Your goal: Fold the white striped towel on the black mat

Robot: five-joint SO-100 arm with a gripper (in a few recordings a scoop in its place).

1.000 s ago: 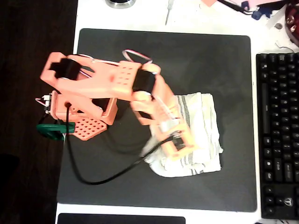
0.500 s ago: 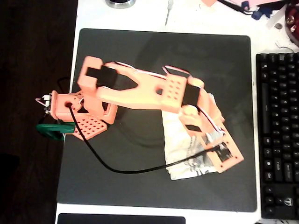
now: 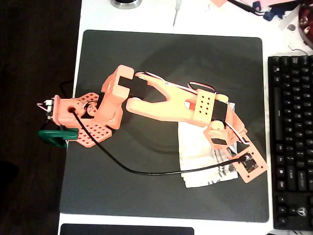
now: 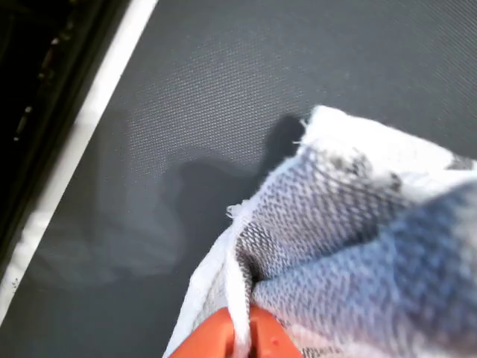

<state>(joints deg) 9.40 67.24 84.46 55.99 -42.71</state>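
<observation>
The white striped towel [image 3: 199,155] lies bunched on the right half of the black mat [image 3: 166,54], partly doubled over, with grey stripes showing at its lower edge. My orange gripper [image 3: 244,162] hovers over the towel's right edge, near the mat's right side. In the wrist view the orange fingertips [image 4: 223,339] are pinched on a lifted edge of the towel [image 4: 358,224], which hangs above the mat [image 4: 223,82]. The arm covers the towel's upper part in the overhead view.
A black keyboard [image 3: 291,137] lies just right of the mat. My black cable [image 3: 132,177] trails across the mat's lower middle. The arm's base and a green clamp [image 3: 55,136] sit at the left edge. A screwdriver [image 3: 177,11] rests on the white table above.
My arm has stretched out and swung right, carrying the towel's edge from the mat's middle toward the right side. The towel has shifted right and looks narrower.
</observation>
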